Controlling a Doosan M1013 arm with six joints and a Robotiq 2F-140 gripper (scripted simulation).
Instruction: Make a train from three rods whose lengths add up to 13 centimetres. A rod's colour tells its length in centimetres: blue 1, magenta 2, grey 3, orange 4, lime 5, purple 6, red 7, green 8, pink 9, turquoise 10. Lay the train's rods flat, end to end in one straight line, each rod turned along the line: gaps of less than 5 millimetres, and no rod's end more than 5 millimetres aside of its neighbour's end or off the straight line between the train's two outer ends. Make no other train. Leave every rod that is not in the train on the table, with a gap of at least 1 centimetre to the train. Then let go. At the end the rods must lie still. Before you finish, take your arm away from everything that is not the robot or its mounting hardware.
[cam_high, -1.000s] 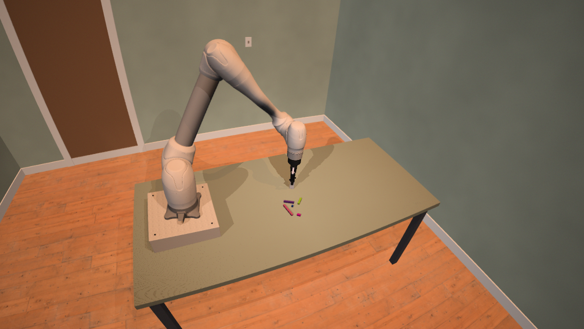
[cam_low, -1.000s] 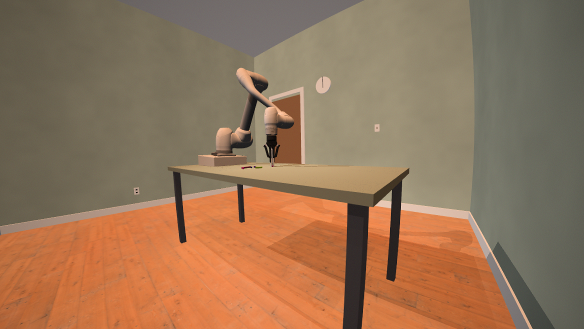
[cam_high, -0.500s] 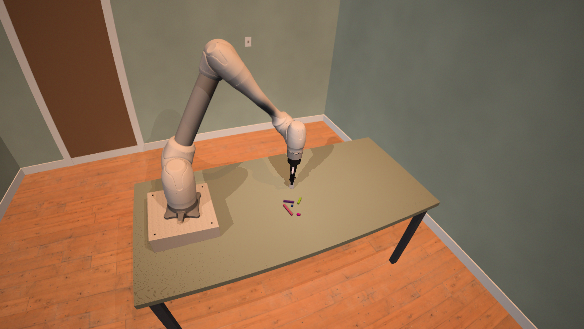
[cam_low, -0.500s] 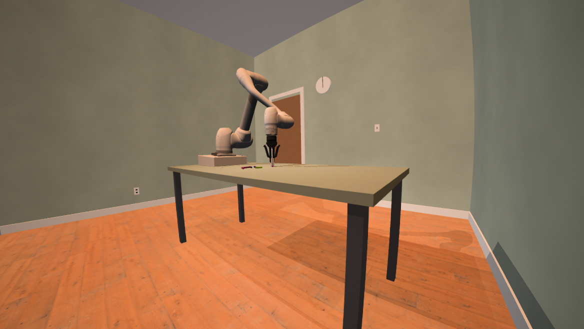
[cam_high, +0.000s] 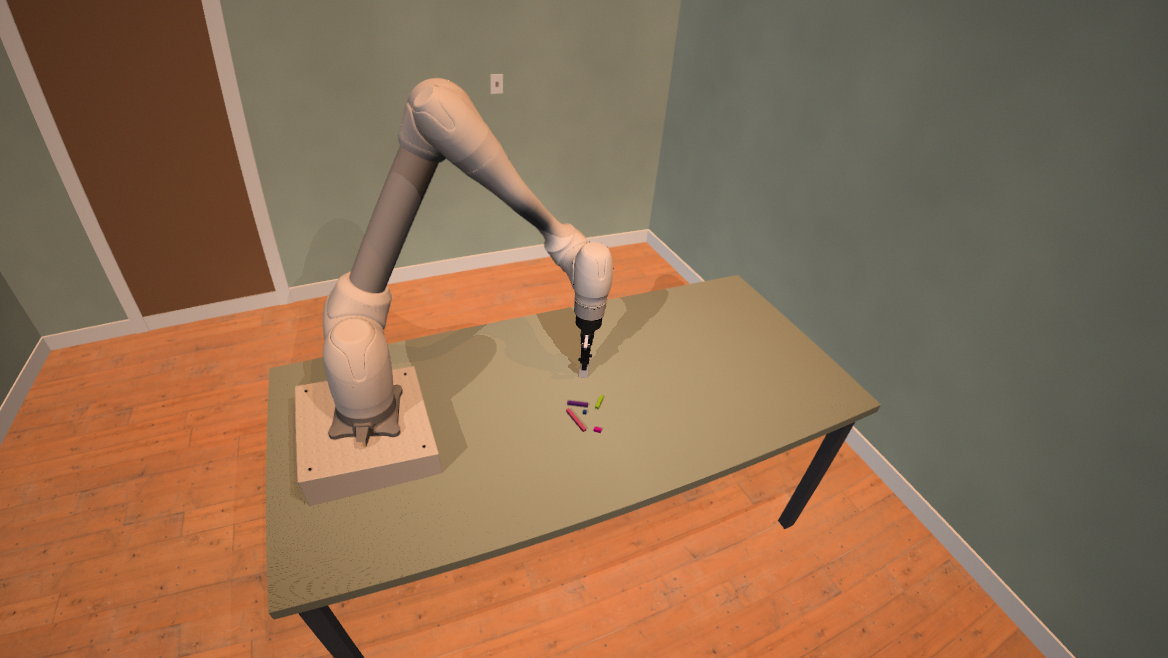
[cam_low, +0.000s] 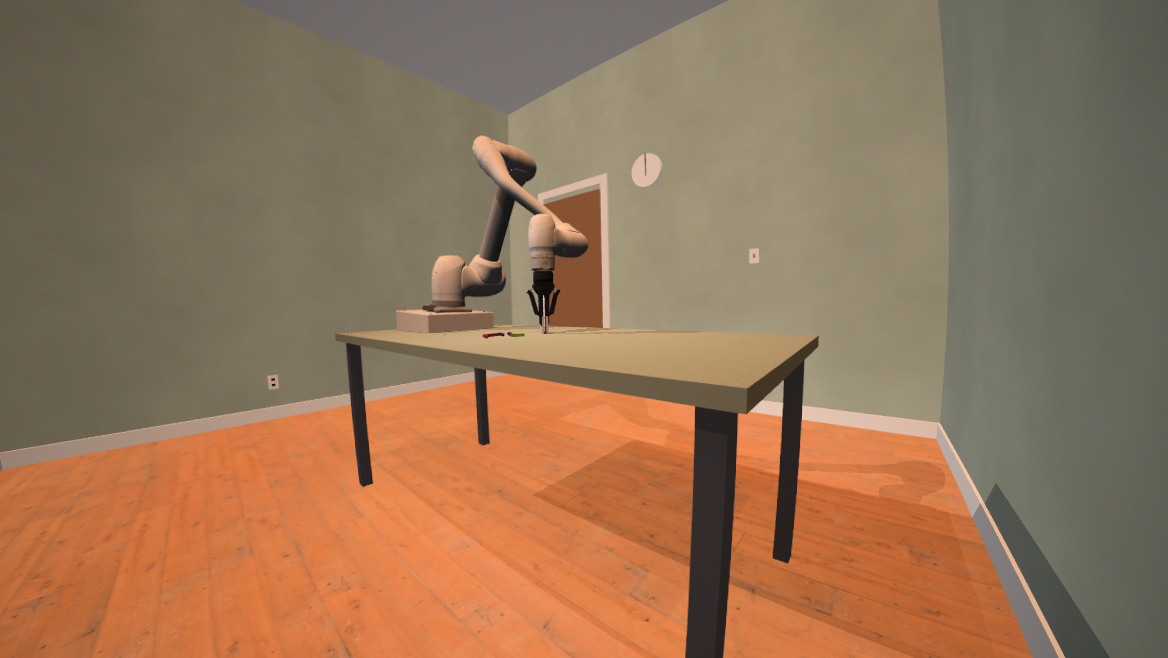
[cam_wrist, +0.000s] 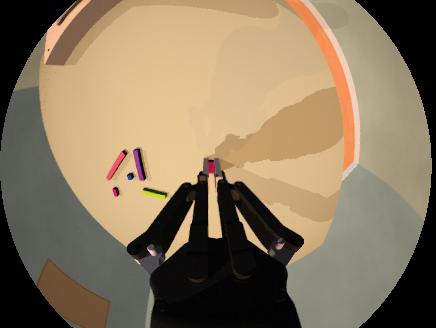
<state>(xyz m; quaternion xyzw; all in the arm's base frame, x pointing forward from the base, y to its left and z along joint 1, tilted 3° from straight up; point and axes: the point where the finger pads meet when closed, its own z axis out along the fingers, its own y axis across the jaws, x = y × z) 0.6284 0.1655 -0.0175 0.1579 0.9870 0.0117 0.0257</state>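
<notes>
My gripper points straight down with its tips at the table top, shut on a short magenta rod, of which only a small piece shows between the fingertips. A cluster of rods lies flat a little nearer the table's front. It holds a purple rod, a longer pink rod, a tiny blue rod, a short magenta rod and a lime rod. None of these rods touch end to end.
The olive table carries the arm's pale base block at its left end. The rods lie near the table's middle, well away from its edges.
</notes>
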